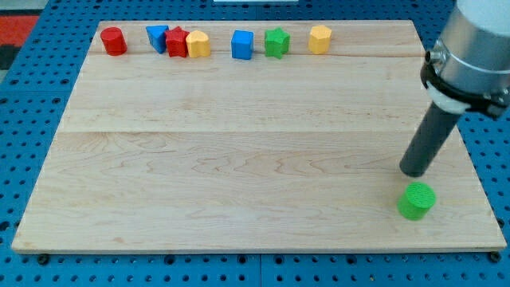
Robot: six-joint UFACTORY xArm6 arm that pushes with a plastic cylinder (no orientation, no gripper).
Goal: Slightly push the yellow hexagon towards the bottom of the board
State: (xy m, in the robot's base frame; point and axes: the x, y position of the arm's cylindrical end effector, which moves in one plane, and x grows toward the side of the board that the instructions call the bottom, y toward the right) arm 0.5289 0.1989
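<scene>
A wooden board is seen lying on a blue perforated table. Along the view's top edge of the board a row of small blocks is placed. From the view's left, a red cylinder is found first, standing alone. Next a blue block, whose shape cannot be made out with certainty, is seen touching a red block of star-like form, and against this one a yellow block with a rounded top is pressed. A little apart, a blue cube is placed, and just beside it a green block of irregular shape.

The yellow hexagon is located at the right end of this row, near the view's top edge of the board, apart from the green block.

No claw is carried by the arm, so nothing can be told about spreading or pinching; only a dark rod is mounted under the grey arm body. My tip is found in the view's lower right part of the board, well apart from the yellow hexagon. It is just above a green cylinder; whether they touch cannot be told.
</scene>
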